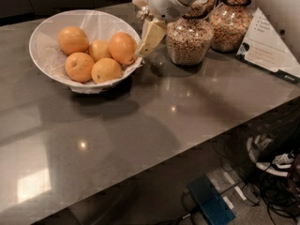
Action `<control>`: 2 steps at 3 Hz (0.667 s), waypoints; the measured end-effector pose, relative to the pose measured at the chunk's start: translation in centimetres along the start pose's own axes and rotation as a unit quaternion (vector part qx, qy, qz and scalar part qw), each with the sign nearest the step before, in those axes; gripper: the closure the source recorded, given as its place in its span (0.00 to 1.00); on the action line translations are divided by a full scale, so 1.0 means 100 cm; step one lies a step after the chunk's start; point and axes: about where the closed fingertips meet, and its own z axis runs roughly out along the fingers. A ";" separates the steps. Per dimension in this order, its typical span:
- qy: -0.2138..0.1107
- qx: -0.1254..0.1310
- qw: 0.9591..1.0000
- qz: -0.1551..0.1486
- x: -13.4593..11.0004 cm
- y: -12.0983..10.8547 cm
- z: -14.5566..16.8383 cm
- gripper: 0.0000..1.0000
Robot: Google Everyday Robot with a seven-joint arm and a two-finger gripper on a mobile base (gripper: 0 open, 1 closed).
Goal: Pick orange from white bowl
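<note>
Orange (123, 48) in white bowl (39, 37) lies just beside end effector (149, 40) (grip state unclear)

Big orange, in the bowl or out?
In: the orange rests among four others inside the white bowl; the gripper hangs just beside the rim.

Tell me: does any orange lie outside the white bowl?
No, all five oranges lie inside the white bowl, and the tool hangs at its right rim, beside the largest orange.

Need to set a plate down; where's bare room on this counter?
Bare: the counter in front of the white bowl, out to its near edge. Crowded: the back, where the gripper hangs at the bowl's rim beside glass jars and a sign card.
</note>
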 end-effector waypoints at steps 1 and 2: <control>-0.004 -0.005 1.000 0.000 -0.002 -0.003 0.009 0.15; -0.003 -0.010 1.000 -0.002 -0.005 -0.004 0.014 0.15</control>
